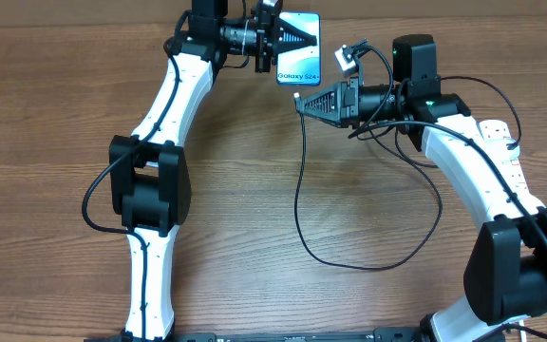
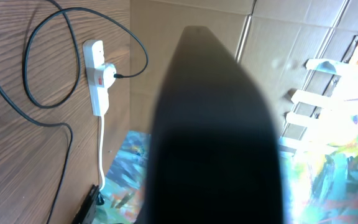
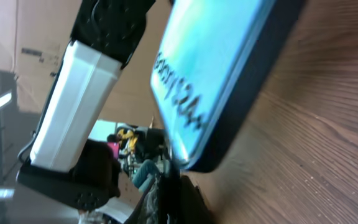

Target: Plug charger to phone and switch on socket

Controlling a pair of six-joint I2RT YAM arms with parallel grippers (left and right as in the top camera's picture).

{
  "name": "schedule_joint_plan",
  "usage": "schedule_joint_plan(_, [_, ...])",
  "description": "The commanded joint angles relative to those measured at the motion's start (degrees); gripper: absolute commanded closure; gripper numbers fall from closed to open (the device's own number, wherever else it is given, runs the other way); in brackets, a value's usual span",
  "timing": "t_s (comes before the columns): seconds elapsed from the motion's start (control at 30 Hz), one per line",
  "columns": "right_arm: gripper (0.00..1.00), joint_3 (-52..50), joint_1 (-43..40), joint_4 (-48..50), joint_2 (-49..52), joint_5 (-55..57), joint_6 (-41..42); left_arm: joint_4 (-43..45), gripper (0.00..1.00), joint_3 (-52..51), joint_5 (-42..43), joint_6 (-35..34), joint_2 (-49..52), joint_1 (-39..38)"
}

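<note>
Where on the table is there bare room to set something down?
Bare table left of the left arm, and between that arm and the charger cable. Crowded around the phone and the socket.

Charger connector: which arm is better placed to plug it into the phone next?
Right: the right pincer holds the charger tip close to the phone, which the left pincer grips.

The overhead view looks straight down on the whole table [image 1: 254, 209]. The left wrist view faces across it to the socket [image 2: 97, 74] and charger cable [image 2: 25, 65] at ten o'clock, both shared with overhead. The right wrist view sits very near the phone [image 3: 216, 68], at one o'clock.
</note>
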Motion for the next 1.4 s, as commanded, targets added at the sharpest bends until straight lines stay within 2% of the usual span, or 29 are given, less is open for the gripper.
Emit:
schedule_joint_plan(0.0, [0.96,0.2,0.2,0.6,0.0,2.5,3.0,0.6,0.96,1.4,2.3,-0.5,-2.3,0.0])
schedule_joint_plan(0.3, [0.96,0.2,0.2,4.8,0.0,3.2,7.6,2.1,0.96,1.4,2.2,-0.5,-2.3,0.0])
schedule_joint_plan(1.37, [0.96,0.2,0.2,5.6,0.0,1.9,8.5,3.7,0.96,1.4,0.4,-0.4,-2.3,0.9])
